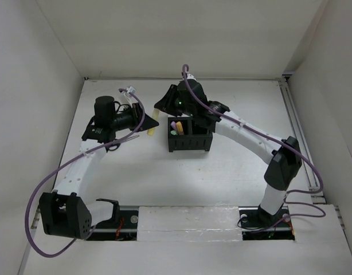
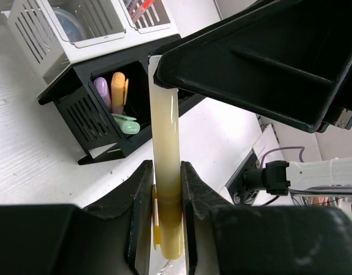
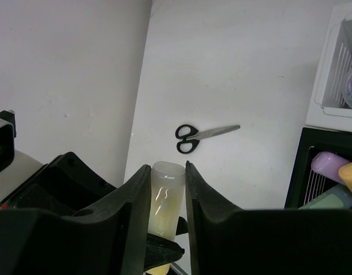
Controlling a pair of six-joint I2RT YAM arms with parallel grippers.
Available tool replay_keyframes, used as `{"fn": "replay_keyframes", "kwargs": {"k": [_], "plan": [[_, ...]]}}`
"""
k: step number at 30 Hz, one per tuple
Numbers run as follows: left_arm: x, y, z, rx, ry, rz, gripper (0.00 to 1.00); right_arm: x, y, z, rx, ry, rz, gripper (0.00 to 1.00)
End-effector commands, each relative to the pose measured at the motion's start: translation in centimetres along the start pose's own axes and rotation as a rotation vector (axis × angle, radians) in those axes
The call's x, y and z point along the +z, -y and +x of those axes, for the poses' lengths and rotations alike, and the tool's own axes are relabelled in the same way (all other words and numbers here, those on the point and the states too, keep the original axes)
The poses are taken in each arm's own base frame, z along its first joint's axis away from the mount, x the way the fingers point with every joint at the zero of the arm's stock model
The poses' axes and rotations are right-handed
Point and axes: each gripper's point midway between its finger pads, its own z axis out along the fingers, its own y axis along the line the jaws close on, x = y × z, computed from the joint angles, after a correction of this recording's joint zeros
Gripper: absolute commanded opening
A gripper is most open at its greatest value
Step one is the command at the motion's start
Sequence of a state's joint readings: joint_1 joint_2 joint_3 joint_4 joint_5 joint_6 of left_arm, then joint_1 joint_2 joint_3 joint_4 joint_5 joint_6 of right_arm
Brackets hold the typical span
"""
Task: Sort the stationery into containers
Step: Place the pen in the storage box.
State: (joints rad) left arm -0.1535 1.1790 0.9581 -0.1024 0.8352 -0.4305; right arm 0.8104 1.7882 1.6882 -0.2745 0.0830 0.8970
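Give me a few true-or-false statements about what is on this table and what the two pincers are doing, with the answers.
1. The left pincer and the right pincer both grip the same yellow marker. True.
2. The black bin holds a purple marker, an orange marker and a green marker. True.
3. The scissors stand inside the black bin. False: they lie flat on the table, outside every bin.
4. The scissors have red handles. False: the handles are black.
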Motion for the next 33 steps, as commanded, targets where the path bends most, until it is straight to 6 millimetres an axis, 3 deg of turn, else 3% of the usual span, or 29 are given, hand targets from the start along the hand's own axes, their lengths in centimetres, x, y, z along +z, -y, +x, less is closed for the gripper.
{"fn": "replay_keyframes", "kwargs": {"k": [1,2,3,4,6,8,9,11,15,17,20,21,23,25,27,30,33], "plan": [[-0.1,0.4,-0.5,0.004,-0.003,-0.003,0.00,-1.1,-1.5,-3.5,0.031,0.088,-0.078,0.17],[0.2,0.0,-0.8,0.005,-0.008,-0.034,0.00,-1.5,-1.3,-3.4,0.031,0.086,-0.076,0.34],[0.2,-0.5,-0.2,-0.008,-0.030,-0.085,0.00,-2.1,-1.1,-4.2,0.036,0.103,-0.074,0.44],[0.4,-2.0,-0.4,-0.005,-0.012,-0.181,0.00,-2.4,-0.9,-4.2,0.026,0.104,-0.073,0.51],[1.0,-1.4,-0.3,0.045,-0.032,-0.229,0.00,-3.2,1.0,-5.3,0.027,0.130,-0.038,0.60],[1.2,-1.8,0.1,0.060,-0.045,-0.303,0.00,-3.9,2.1,-6.0,0.025,0.147,-0.023,0.61],[1.1,-1.5,-0.3,0.080,-0.039,-0.314,0.00,-4.0,4.0,-6.1,0.033,0.150,0.013,0.61],[0.6,-2.0,-0.6,0.090,-0.035,-0.360,0.00,-5.7,4.7,-7.2,0.042,0.175,0.014,0.62],[0.5,-1.2,-1.4,0.118,-0.046,-0.348,0.00,-9.4,8.4,-9.5,0.005,0.255,0.082,0.64],[0.7,-0.8,-1.1,0.072,-0.073,-0.334,0.00,-11.9,8.2,-10.8,-0.015,0.293,0.078,0.64],[1.5,0.7,-0.1,-0.021,-0.123,-0.244,0.00,-14.1,9.9,-11.8,-0.033,0.331,0.127,0.64],[2.2,1.6,0.4,-0.094,-0.132,-0.206,0.00,-15.5,9.2,-12.0,-0.047,0.353,0.106,0.64],[2.9,3.6,1.5,-0.172,-0.172,-0.122,0.00,-16.5,10.2,-12.1,-0.040,0.370,0.120,0.65],[3.3,7.1,2.1,-0.214,-0.175,0.025,0.00,-18.1,10.0,-13.0,-0.037,0.415,0.095,0.65],[2.8,9.0,2.2,-0.378,-0.154,0.075,0.00,-19.1,9.8,-13.1,-0.037,0.423,0.076,0.65],[1.6,12.2,-0.3,-0.507,-0.060,0.184,0.00,-19.5,10.4,-13.2,-0.032,0.428,0.087,0.65],[1.5,10.9,-0.8,-0.644,0.008,0.082,0.00,-21.0,10.6,-13.7,-0.028,0.451,0.095,0.65]]}}
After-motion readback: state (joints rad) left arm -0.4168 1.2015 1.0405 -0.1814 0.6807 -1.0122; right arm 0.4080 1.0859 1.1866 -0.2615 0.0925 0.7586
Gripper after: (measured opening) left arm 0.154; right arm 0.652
